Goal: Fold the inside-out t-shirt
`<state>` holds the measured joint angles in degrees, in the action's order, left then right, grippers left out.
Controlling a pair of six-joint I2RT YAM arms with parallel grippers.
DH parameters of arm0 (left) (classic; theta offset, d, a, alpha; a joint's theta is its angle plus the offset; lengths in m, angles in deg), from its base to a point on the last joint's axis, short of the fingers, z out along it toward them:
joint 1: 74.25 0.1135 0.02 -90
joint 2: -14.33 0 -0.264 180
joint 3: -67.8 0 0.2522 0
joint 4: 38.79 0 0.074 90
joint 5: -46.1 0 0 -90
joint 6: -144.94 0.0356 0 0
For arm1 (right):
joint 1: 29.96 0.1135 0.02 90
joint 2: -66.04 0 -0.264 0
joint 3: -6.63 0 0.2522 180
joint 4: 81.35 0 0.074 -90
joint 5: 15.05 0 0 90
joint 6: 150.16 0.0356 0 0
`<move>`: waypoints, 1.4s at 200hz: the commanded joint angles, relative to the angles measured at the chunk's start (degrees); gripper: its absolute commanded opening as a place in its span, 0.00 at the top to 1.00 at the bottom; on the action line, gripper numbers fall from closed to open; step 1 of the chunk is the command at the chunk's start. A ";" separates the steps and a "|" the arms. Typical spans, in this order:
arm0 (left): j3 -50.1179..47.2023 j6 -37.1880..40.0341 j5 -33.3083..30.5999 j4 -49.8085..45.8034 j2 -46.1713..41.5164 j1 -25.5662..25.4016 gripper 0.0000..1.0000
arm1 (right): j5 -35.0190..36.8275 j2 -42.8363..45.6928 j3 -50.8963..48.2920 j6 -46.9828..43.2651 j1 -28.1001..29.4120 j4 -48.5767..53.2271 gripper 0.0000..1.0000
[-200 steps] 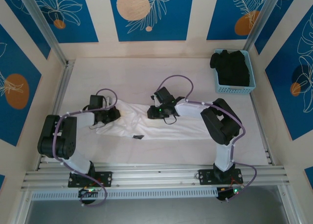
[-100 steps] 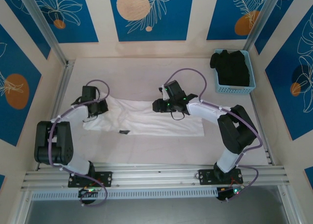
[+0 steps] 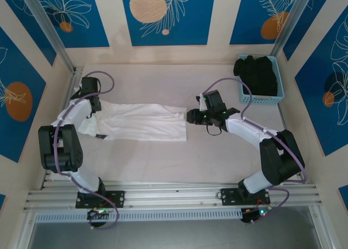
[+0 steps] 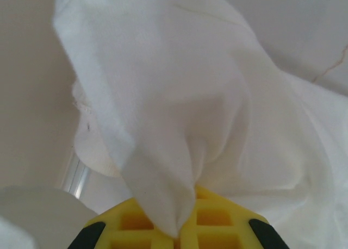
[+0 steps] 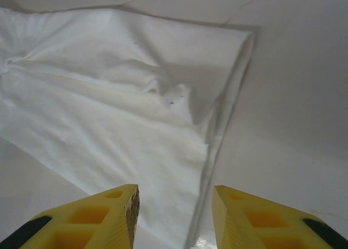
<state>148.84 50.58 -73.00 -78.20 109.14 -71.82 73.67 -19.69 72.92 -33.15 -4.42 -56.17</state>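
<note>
The t-shirt [image 3: 138, 128] lies left on the table [image 3: 163, 162], a basket [image 3: 260, 100] far right.

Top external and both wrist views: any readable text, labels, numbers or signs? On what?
No readable text.
t-shirt: a small dark mark near its left end, at the near edge, too small to read.
wall panels: leaf and circle art, no words.
basket: no label seen.

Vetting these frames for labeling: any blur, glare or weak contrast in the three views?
Top external: sharp, evenly lit, though the white t-shirt has weak contrast against the pale table. Left wrist: cloth pinched in the left gripper looks soft, close to the lens. Right wrist: shirt edge crisp, faint shadow beside it; no glare.
</note>
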 commanded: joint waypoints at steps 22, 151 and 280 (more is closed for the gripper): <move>3.36 -0.35 0.70 -7.17 0.94 -4.59 1.00 | -1.20 -0.38 -0.41 -1.29 -0.53 1.01 0.59; 18.45 -33.76 48.51 9.88 17.49 -36.35 0.42 | 2.52 4.20 -4.14 -0.83 -5.82 2.74 0.58; -16.10 -20.73 29.97 9.25 -12.94 -30.65 0.15 | -0.04 -23.31 23.30 0.30 4.60 -0.55 0.50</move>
<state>136.17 29.18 -41.40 -70.26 93.97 -103.01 72.56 -36.76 90.73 -33.37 -0.53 -58.60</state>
